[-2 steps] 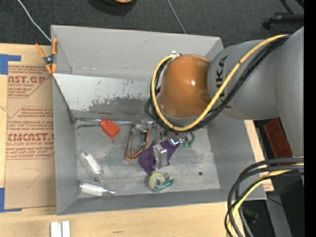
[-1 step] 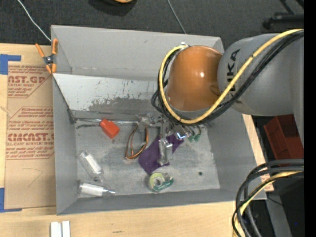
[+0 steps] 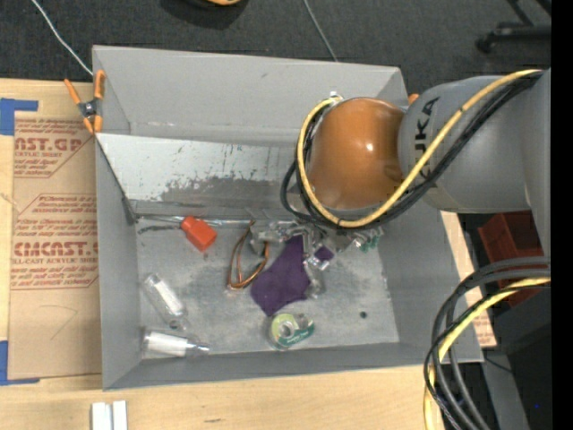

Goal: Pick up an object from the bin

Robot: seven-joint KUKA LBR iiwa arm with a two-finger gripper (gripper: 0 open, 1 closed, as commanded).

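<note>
Purple cloth [image 3: 279, 285] lies just beneath the down-pointing end effector [image 3: 310, 253].

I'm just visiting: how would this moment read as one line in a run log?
gripper: low over purple cloth, bin middle | nearby: wire loop, tape roll | cloth: on bin floor

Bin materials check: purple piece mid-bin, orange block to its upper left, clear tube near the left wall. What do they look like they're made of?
Purple piece: probably cloth, matte; it lies limp with soft folds.
Orange block: likely plastic or foam, with even colour and crisp edges; cannot tell which.
Clear tube: looks like transparent plastic, glossy; see-through with bright highlights.
</note>
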